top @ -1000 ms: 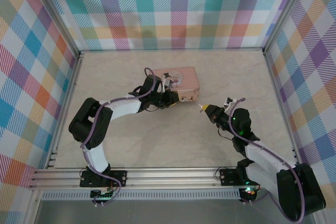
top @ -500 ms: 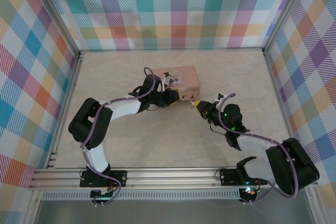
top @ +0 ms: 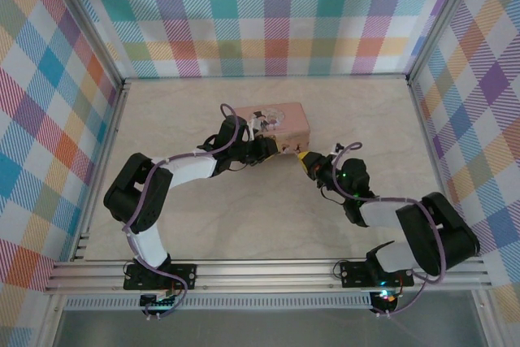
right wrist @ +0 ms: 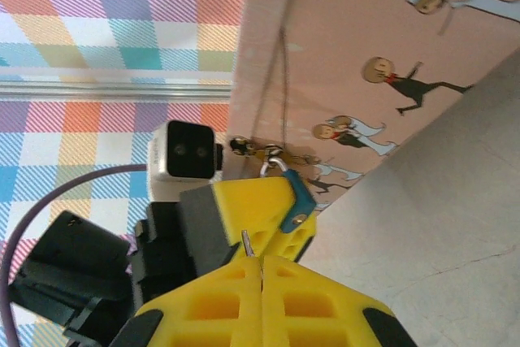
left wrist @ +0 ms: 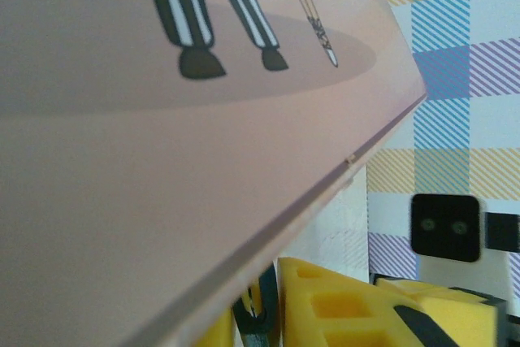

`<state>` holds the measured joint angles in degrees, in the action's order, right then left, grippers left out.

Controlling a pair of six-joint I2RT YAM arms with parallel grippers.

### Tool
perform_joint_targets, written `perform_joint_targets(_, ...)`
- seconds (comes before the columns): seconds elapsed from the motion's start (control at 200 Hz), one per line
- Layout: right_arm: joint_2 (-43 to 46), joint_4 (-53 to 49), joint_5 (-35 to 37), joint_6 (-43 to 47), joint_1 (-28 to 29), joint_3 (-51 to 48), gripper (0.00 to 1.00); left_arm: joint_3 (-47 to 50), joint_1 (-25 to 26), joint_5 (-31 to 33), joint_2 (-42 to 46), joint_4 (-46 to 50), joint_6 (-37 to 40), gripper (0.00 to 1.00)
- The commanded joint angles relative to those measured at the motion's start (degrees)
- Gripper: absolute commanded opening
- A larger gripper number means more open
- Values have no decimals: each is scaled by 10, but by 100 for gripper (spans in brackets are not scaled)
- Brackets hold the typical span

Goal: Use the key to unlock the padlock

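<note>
Reaching in from the right of the top view, the right gripper (top: 301, 157) has drawn up to the left gripper (top: 275, 149) at the lower edge of the pink picture tin (top: 284, 119). It pinches the thin silvery key (right wrist: 246, 241) just below the small dark-blue padlock (right wrist: 294, 197), which the left gripper clamps; insertion looks next.

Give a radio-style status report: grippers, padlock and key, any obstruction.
Left gripper shut on padlock, at the pink tin corner. Right gripper shut on key, tip short of the padlock, not inserted. Yellow left finger close beside key tip.
</note>
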<state>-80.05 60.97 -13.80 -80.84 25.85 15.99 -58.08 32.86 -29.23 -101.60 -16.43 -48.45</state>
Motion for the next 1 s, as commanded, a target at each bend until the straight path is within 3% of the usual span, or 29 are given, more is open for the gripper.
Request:
perform_joint_targets(0.0, -45, 87, 15, -29, 15, 3, 0, 7, -5, -2, 33, -49, -6, 20)
perform_joint_targets(0.135, -133, 196, 21, -62, 31, 3, 0, 10, -5, -4, 34, -55, -7, 20)
perform_joint_targets(0.3, -148, 197, 42, -48, 59, 14, 0, 12, -5, -4, 36, -61, -9, 20)
perform_joint_targets(0.995, -157, 197, 51, -58, 65, 28, 0, 25, -5, -3, 40, -87, -22, 20)
